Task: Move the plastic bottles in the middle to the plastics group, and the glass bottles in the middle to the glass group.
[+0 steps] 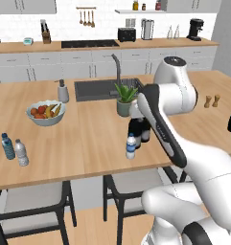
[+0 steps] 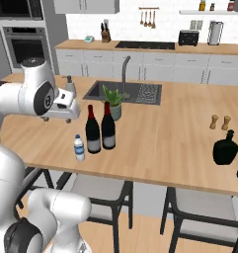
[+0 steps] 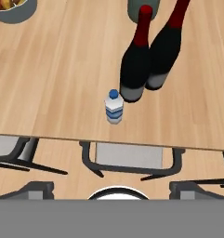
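Fruit bowl (image 1: 46,113): pale, holding mixed fruit, toward the island's left side.
Soap dispenser (image 1: 63,91): grey, upright, just left of the sink.
Sink (image 1: 107,89): dark basin set into the island's far edge, with a curved faucet (image 1: 117,67) beside it.
Plant (image 1: 125,99): green leaves in a grey pot, in front of the sink's right corner.
Shakers (image 1: 212,101): two small brown ones, side by side near the island's right end.
Flask (image 2: 225,147): squat, black, near the island's front right edge.
Stools (image 1: 33,206): dark frames, grey seats, tucked under the front edge.
Back counter: knife block (image 1: 45,34), toaster (image 1: 126,34), kettle (image 1: 147,29), coffee maker (image 1: 195,29).
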